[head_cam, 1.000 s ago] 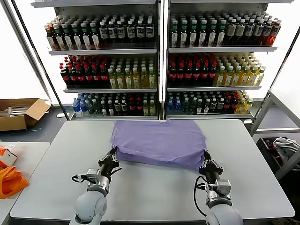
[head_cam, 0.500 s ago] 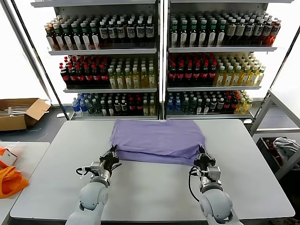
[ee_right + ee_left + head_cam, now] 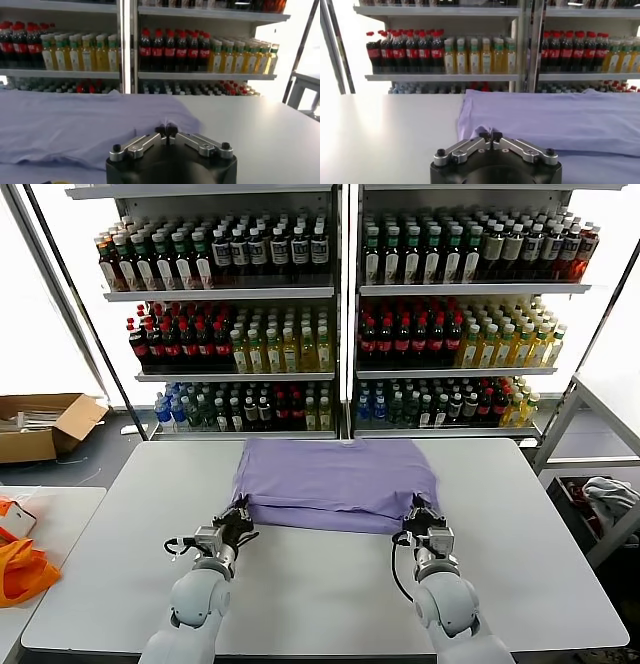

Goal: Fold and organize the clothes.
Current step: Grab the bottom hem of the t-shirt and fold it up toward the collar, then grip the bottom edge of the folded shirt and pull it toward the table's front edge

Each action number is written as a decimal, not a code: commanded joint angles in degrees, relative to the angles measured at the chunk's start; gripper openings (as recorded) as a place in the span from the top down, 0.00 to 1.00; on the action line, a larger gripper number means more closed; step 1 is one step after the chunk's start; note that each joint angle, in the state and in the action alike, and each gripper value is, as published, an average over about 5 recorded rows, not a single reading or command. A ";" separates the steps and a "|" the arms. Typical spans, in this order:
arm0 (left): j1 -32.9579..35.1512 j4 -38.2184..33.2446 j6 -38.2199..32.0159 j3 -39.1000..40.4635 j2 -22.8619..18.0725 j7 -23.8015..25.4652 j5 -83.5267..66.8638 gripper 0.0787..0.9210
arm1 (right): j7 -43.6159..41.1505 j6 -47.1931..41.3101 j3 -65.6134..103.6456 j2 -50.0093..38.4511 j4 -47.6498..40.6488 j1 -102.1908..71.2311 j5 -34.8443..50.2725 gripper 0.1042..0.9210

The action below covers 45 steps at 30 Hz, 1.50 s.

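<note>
The lavender T-shirt lies flat, plain side up, on the far middle of the white table, with its near part folded over. My left gripper sits at the shirt's near left corner. Its fingers are pinched together on a raised tuck of the lavender T-shirt. My right gripper is at the near right corner, also shut on a small peak of the T-shirt. The wrist views show the left gripper and the right gripper right at the cloth's edge.
Shelves of bottles stand behind the table. A cardboard box lies on the floor at the left. Bright orange fabric rests on a side table at the left. A metal rack stands at the right.
Both grippers have moved away from the robot with the shirt's near edge. The shirt now looks shorter front to back, with the fold lying lower.
</note>
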 commanded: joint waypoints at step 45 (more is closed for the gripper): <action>1.57 -2.93 6.16 -0.92 2.23 -2.03 2.36 0.12 | 7.45 -8.64 4.55 -2.82 9.41 -10.14 3.62 0.12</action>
